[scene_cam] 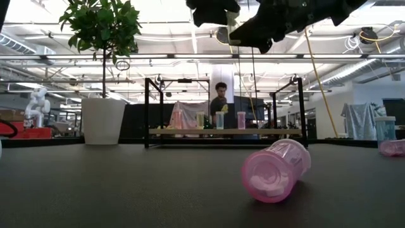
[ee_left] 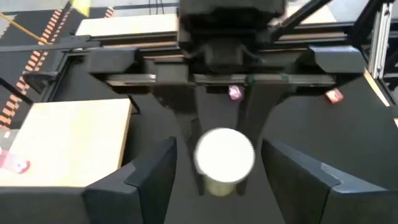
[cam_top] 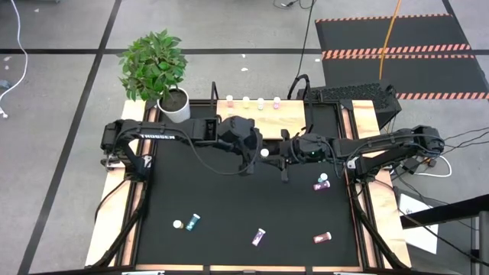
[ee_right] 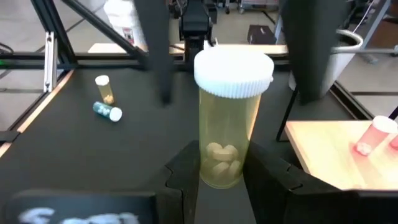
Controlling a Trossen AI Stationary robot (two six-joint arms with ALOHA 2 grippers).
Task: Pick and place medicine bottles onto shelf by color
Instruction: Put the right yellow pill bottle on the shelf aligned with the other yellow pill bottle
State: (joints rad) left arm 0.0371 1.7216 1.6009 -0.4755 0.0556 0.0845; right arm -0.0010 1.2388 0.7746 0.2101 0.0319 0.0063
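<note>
A yellow medicine bottle [ee_right: 225, 134] with a white cap [cam_top: 264, 152] is held in the air over the middle of the table. My right gripper [ee_right: 221, 163] is shut on it. My left gripper [ee_left: 217, 149] is open. Its fingers [ee_left: 149, 180] stand on either side of the cap [ee_left: 224, 155] with a gap on each side. The tan shelf [cam_top: 260, 116] stands at the far edge, with several bottles [cam_top: 246, 100] upright on it. Other bottles lie on the black mat: teal [cam_top: 195, 221], purple [cam_top: 260, 237], pink [cam_top: 322, 237] and one at the right [cam_top: 322, 182]. My right gripper pinches the yellow bottle's body near its base [ee_right: 219, 171] between its two fingers. The fingers come level from the table's right. The bottle stands upright between them, its cap up, lifted clear of the mat.
A white plant pot [cam_top: 174, 105] stands at the far left corner beside the shelf. In the low view a pink bottle [scene_cam: 275, 170] lies on its side near the front. A person [scene_cam: 219, 101] stands in the room behind the shelf. The mat's middle [cam_top: 229, 198] is bare.
</note>
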